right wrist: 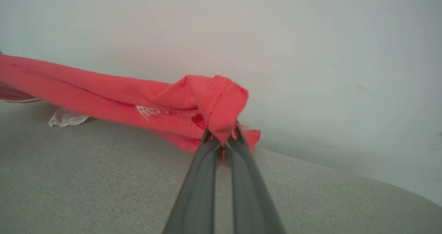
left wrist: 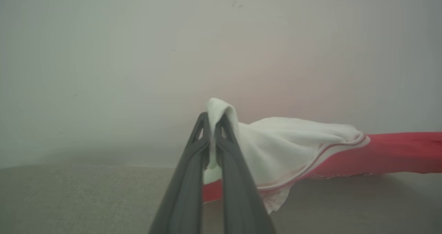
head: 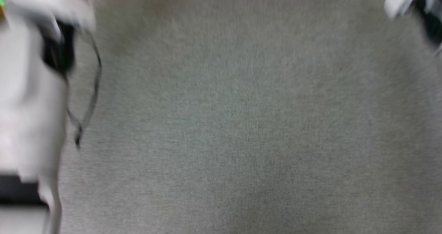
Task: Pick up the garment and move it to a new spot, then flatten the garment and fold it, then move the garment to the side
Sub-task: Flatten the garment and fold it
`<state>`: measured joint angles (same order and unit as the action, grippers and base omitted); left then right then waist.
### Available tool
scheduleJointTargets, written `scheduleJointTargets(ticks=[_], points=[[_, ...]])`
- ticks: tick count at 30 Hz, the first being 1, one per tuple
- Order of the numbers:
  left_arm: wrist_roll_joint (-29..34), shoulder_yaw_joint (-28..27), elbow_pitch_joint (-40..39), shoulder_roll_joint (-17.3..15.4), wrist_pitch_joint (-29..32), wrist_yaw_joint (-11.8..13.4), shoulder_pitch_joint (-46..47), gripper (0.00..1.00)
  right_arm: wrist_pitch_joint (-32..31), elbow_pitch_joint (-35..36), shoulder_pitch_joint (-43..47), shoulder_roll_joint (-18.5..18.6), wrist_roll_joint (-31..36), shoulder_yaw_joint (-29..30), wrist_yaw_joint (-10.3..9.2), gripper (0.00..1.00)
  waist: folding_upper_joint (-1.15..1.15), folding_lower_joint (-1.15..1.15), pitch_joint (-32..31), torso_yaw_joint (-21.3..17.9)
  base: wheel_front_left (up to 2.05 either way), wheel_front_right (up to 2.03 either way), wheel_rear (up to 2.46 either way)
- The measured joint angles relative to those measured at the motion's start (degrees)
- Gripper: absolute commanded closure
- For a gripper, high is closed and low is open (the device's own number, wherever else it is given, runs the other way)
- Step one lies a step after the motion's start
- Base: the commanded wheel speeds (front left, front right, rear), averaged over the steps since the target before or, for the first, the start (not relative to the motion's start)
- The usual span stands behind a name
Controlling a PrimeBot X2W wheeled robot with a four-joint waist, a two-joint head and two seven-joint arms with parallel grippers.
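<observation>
Red and white, the garment (left wrist: 397, 152) hangs stretched as a loose band between the two grippers. It is held well above a grey woven surface (right wrist: 103, 185), near the far edge where that surface meets a pale wall (left wrist: 138, 54).

In the left wrist view, the left gripper (left wrist: 211, 120) has its two dark fingers (left wrist: 188, 178) pressed nearly together on a fold of the white sleeve (left wrist: 293, 144). A bunch of white cloth pokes up above the tips. The sleeve drapes away to that view's right, where striped trim (left wrist: 331, 147) joins it to the red body. The sleeve's lower corner dangles well above the surface, over its own shadow.

In the right wrist view, the right gripper (right wrist: 222, 139) is clamped tight on a crumpled corner of the red cloth (right wrist: 214, 99), which bunches over the tips. From there the red band runs off to that view's left edge, sagging slightly. A small white scrap of the shirt (right wrist: 67, 118) hangs down beneath it. The rest of the band hangs clear of the surface.

The head view is blurred. It shows the grey surface, with a pale left forearm (head: 31, 106) and a thin black cable (head: 93, 89) down the left side. Part of the right arm (head: 404, 0) sits in the upper right corner.
</observation>
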<state>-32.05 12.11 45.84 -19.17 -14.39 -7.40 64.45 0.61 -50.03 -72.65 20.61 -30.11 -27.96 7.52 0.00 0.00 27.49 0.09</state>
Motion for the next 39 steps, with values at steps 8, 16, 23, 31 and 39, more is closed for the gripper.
scheduleJointTargets(ticks=[8, 16, 23, 31, 39], points=[[-1.74, 0.7, -12.5, -0.91, 1.18, 2.6, -28.0, 1.0, 1.37, 6.89, 22.26, 2.78, -3.23, -1.86, 0.0, 1.0, 0.0, -0.01, -10.8, 0.46, 0.0, 0.0, 0.0], [-4.01, -1.47, -35.17, -2.37, 6.43, 12.09, -52.95, 1.0, -1.12, 18.58, 44.09, 3.83, -1.9, 4.19, 0.02, 1.0, 0.0, -0.02, -18.93, 0.82, 0.0, 0.0, 0.0], [-4.54, -3.48, -53.34, -3.97, 11.68, 20.12, -70.38, 1.0, -7.89, 32.18, 61.71, 2.29, 2.72, 14.11, 0.02, 1.0, 0.0, -0.03, -23.34, 0.76, 0.0, 0.0, 0.0], [-3.75, -4.53, -67.2, -6.06, 16.21, 25.02, -77.43, 1.0, -19.84, 49.74, 74.04, -2.92, 8.35, 24.54, 0.02, 1.0, 0.0, -0.02, -22.9, 1.29, 0.0, 0.0, 0.0], [-4.24, -1.65, -61.11, -5.91, 17.34, 20.89, -65.35, 1.0, -27.4, 53.21, 68.73, -5.59, 10.5, 26.15, -0.01, 1.0, 0.0, 0.0, -18.88, 1.23, 0.0, 0.0, 0.0]])
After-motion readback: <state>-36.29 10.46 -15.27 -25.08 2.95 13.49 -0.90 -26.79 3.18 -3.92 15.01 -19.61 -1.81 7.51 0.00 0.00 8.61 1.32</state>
